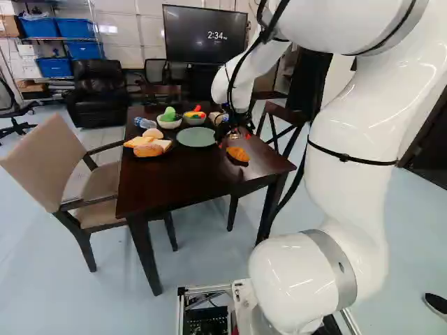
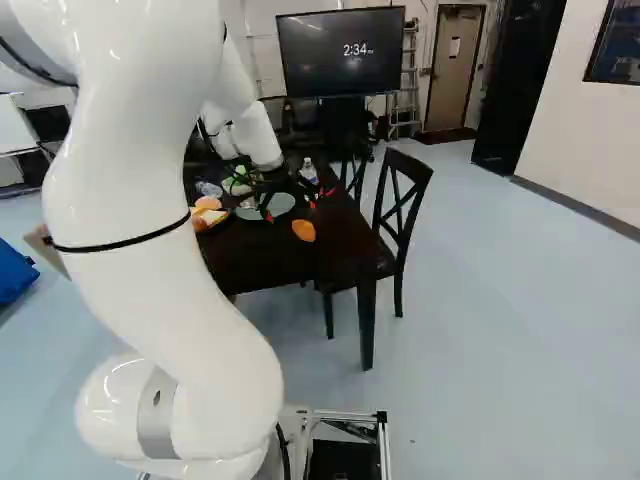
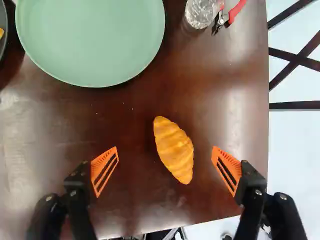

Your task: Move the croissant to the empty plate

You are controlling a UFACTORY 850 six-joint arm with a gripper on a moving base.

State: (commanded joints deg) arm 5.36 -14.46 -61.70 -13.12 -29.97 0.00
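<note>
The gripper (image 3: 165,150) stands with its fingers wide apart, one to either side of the croissant (image 3: 174,151), likely to close across its narrow width where it lies, golden-orange, ridged and tapered at both ends, towards the bench's (image 3: 210,67) near right corner.

In the left base view, a dark screen (image 1: 205,33) stands at twelve o'clock, blue bins (image 1: 75,28) on shelves and a black armchair (image 1: 98,87) at ten, a beige chair (image 1: 42,162) at nine beside a dark table (image 1: 167,178). In the right base view, a ladder (image 2: 408,85) and brown door (image 2: 455,70) stand at one, a pale wall (image 2: 580,130) at two; the floor (image 2: 520,340) is pale blue.
</note>
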